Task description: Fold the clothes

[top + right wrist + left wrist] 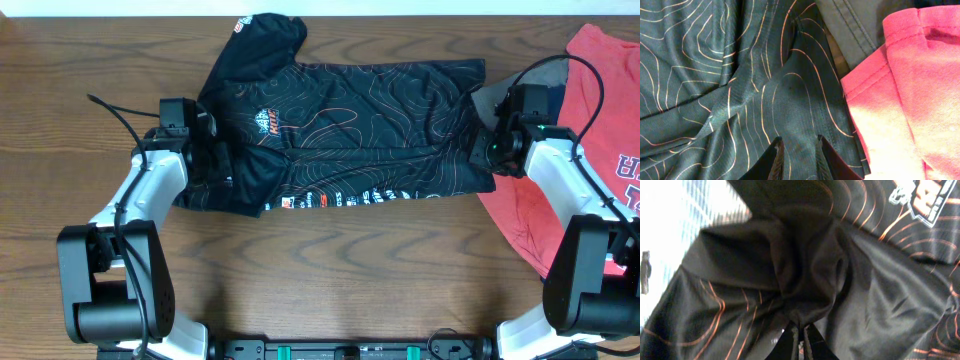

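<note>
At the left, the left gripper (799, 337) is seen with its jaws drawn almost together on a gathered fold of the black jersey (360, 120). The creases run into the tips, so the cloth is probably pinched, though the contact itself is cut off at the picture's lower edge. The jersey is spread across the middle of the wooden table (350, 270), 1 sleeve pointing to the far edge. A white and orange chest logo (268, 122) is printed near the left arm; its letters cannot be read, and in the left wrist view it is cropped by the corner. A row of small white sponsor marks (350, 197) along the near edge is too small to make out.

At the jersey's right end, the right gripper (799, 152) is held with its jaws spread, jersey cloth lying between them. Just beside it a grey garment (850, 25) is partly covered by a red T-shirt (600, 140), whose white lettering (628, 175) is cut off by the frame.
</note>
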`<action>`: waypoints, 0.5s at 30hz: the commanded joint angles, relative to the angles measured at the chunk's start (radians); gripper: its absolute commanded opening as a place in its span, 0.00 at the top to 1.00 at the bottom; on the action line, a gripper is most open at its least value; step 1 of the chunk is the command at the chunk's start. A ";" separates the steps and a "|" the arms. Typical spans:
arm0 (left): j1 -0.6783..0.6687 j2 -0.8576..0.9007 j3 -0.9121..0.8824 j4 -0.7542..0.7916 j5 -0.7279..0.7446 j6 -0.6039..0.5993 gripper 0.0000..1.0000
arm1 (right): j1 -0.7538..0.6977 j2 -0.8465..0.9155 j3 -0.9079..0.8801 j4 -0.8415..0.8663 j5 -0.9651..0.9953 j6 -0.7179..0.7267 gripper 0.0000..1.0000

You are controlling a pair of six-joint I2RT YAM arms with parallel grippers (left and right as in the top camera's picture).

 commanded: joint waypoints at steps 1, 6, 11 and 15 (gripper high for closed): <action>0.011 -0.014 0.023 0.026 -0.016 -0.004 0.94 | 0.008 0.008 0.000 -0.003 0.006 0.003 0.80; 0.058 -0.042 0.108 0.081 -0.018 -0.014 0.94 | 0.008 0.008 0.000 -0.003 0.006 0.003 0.80; 0.098 -0.038 0.120 0.072 -0.020 -0.040 0.72 | 0.008 0.008 0.000 -0.003 0.006 0.003 0.79; 0.104 -0.036 0.113 -0.001 -0.033 -0.039 0.39 | 0.008 0.008 0.000 -0.003 0.006 0.003 0.79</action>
